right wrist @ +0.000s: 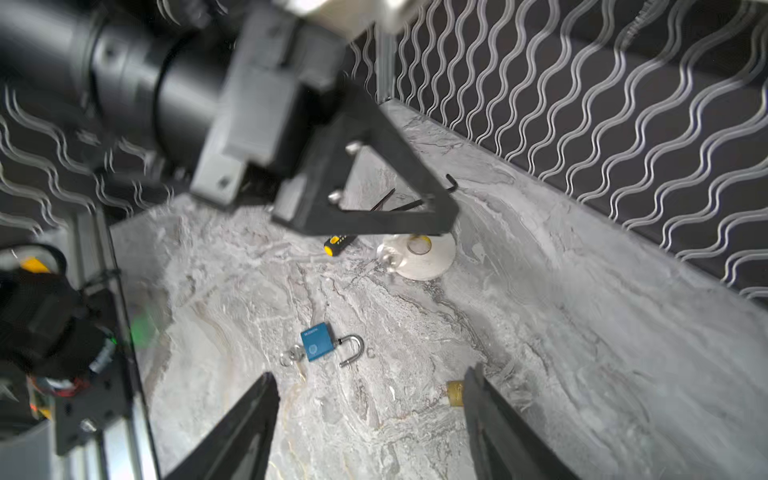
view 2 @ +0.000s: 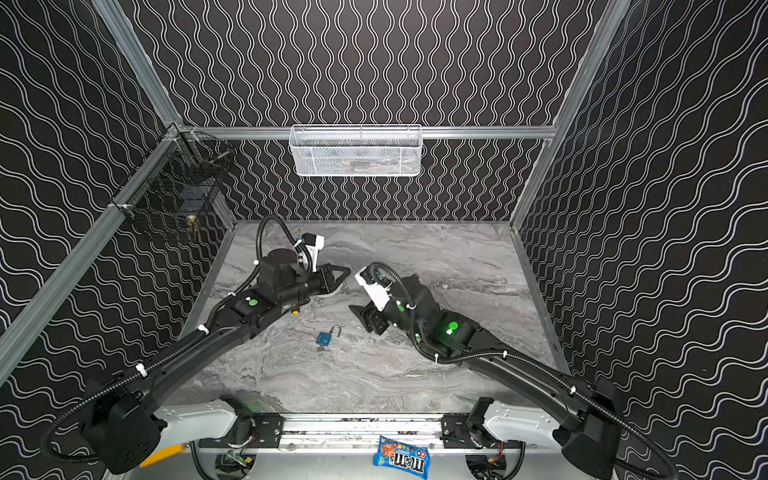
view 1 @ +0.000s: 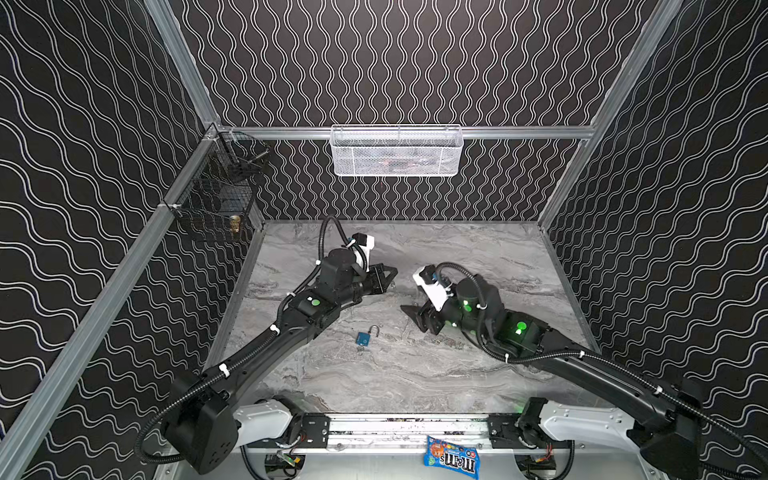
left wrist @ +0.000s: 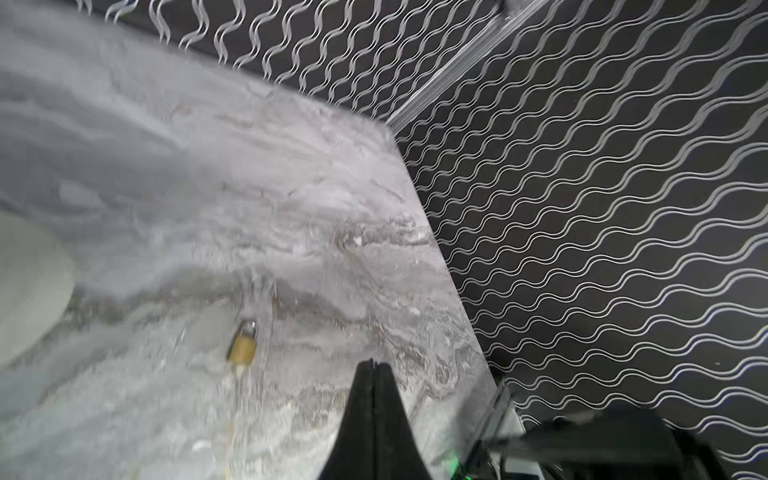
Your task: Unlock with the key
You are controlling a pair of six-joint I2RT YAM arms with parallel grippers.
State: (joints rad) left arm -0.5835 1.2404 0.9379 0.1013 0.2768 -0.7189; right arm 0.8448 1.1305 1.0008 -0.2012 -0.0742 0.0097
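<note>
A small blue padlock [view 1: 363, 338] [view 2: 324, 338] lies flat on the marble table between the two arms. Its silver shackle [right wrist: 353, 349] is swung open. A silver key [right wrist: 293, 354] on a ring sticks out of the lock's bottom end. My right gripper [view 1: 413, 318] [right wrist: 370, 374] hovers open to the right of the lock with nothing between its fingers. In the right wrist view the blue padlock [right wrist: 317, 341] lies just beyond the fingertips. My left gripper [view 1: 392, 274] [left wrist: 374, 365] is shut and empty, farther back on the table.
A brass padlock [left wrist: 243, 343] [right wrist: 455, 392] lies on the table, partly behind one right finger. A white disc [right wrist: 428, 257] and a yellow-black screwdriver [right wrist: 334, 245] lie under the left gripper. A white mesh basket [view 1: 397, 151], a black wire basket [view 1: 216, 199] and a candy bag [view 1: 451, 459] sit around the edges.
</note>
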